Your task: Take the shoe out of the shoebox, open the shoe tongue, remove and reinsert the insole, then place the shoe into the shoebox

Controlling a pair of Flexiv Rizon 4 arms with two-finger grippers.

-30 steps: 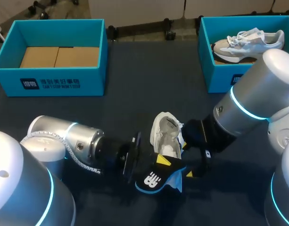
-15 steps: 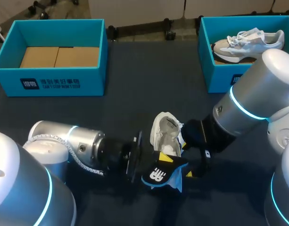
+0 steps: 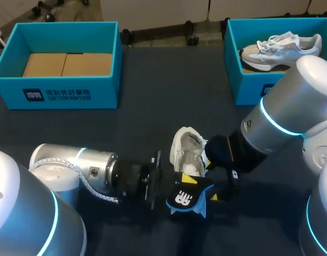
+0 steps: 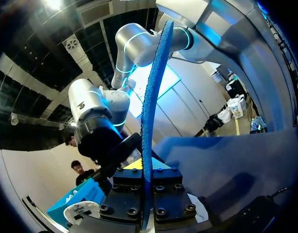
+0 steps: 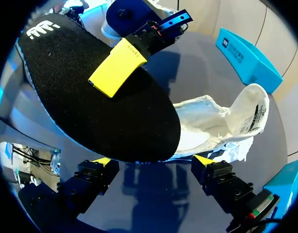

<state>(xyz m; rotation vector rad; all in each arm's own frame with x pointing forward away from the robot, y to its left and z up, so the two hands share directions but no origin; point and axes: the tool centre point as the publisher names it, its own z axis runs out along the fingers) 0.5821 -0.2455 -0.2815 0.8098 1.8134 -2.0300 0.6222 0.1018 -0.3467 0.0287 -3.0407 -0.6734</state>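
A white shoe [image 3: 188,153] lies on the dark table [image 3: 152,106] in the middle, also ahead of my right gripper [image 5: 149,162] in its wrist view as the shoe [image 5: 221,121]. My left gripper [image 3: 176,188] is shut on a black insole with a blue underside [image 3: 185,198], held just in front of the shoe. In the left wrist view the insole [image 4: 151,111] shows edge-on, clamped between the two fingers. My right gripper [image 3: 216,184] stands open beside the shoe's near end; the insole [image 5: 100,97] hangs just beside its spread fingers, with the left gripper's yellow fingertip [image 5: 117,68] on it.
A blue shoebox [image 3: 235,64] at the back right holds a second white shoe [image 3: 280,47]. Another blue shoebox [image 3: 62,93] at the back left shows only its cardboard bottom.
My left gripper has carried the insole to the right, closer to the shoe and the right gripper, and turned it a little. The right arm and the shoe have stayed put.
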